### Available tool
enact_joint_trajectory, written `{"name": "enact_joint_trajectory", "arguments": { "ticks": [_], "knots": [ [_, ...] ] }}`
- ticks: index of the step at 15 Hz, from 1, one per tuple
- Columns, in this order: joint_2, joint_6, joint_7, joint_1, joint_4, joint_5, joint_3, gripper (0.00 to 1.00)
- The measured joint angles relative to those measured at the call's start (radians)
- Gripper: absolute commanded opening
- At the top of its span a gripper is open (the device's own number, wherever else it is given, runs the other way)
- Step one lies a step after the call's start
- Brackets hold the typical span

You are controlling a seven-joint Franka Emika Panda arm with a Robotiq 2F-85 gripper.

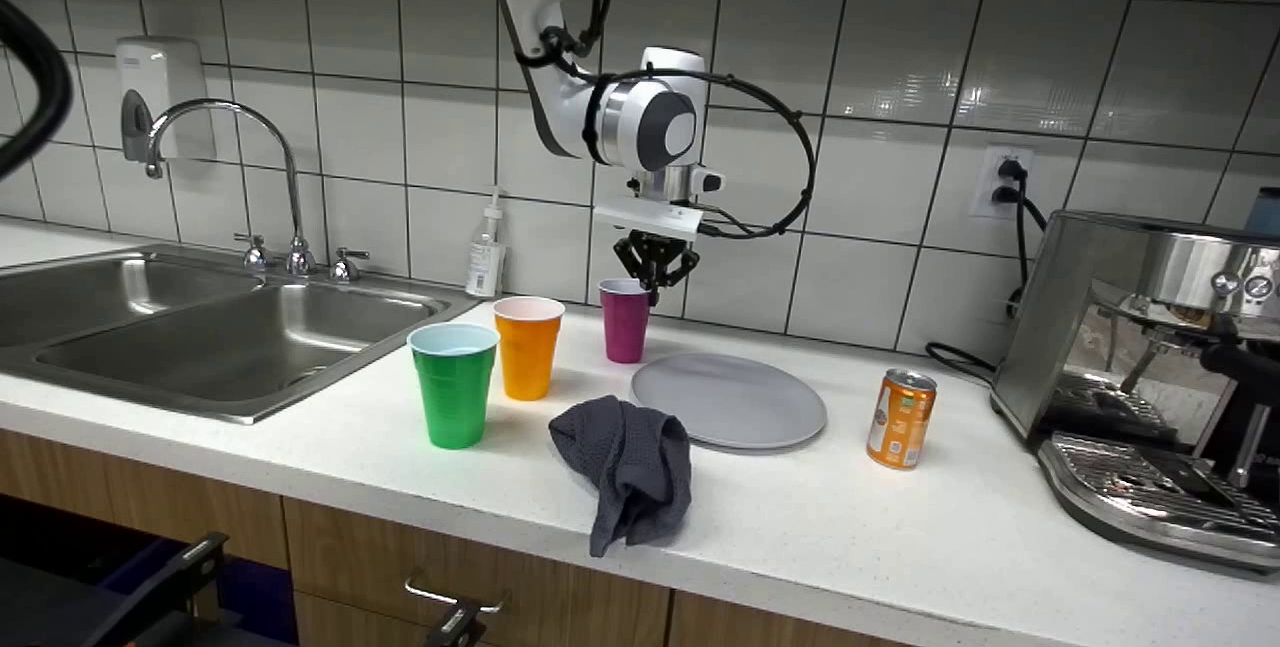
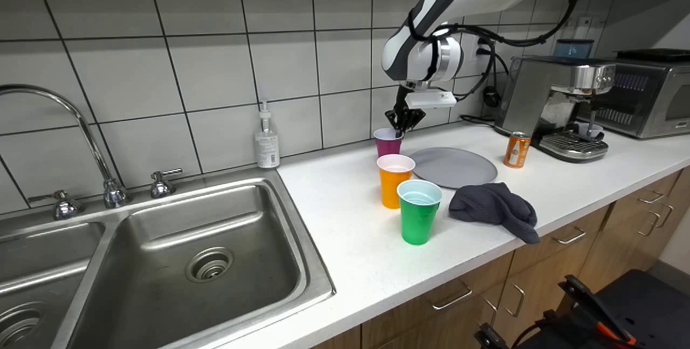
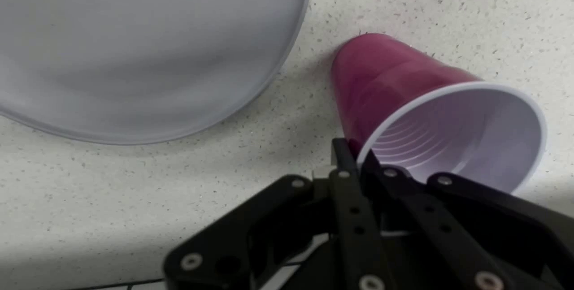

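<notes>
Slippage and swivel are judged the chief hazards: magenta cup (image 3: 394, 70) is pinched at a single spot of its rim by the gripper (image 3: 358, 159), whose fingers are clamped on the wall, one inside, one outside. If raised thus, the cup might be tipped by its own unsupported far side; the thin-looking wall could be creased by a hard squeeze. Grey plate (image 1: 730, 402), just beside, apart: its edge could be caught by the cup's base on a low sideways path. Orange cup (image 1: 527, 352), near, on the sink (image 2: 295, 230) side: could be toppled by a swing that way.

Location: magenta cup is placed near the back edge of the countertop (image 1: 800, 527), seemingly upright. Appearance: tapered body; glossy magenta outside, indented partway; pale lilac inside, fine rings low down; pale rim, partly hidden by the gripper.
</notes>
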Motion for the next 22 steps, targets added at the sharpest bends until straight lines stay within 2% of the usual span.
{"name": "enact_joint_trajectory", "arguments": {
  "ticks": [11, 22],
  "knots": [
    [-0.008, -0.001, -0.006, -0.031, 0.007, 0.034, 0.014, 0.01],
    [-0.078, 0.0, -0.035, -0.064, -0.014, 0.082, 0.026, 0.01]
  ]
}}
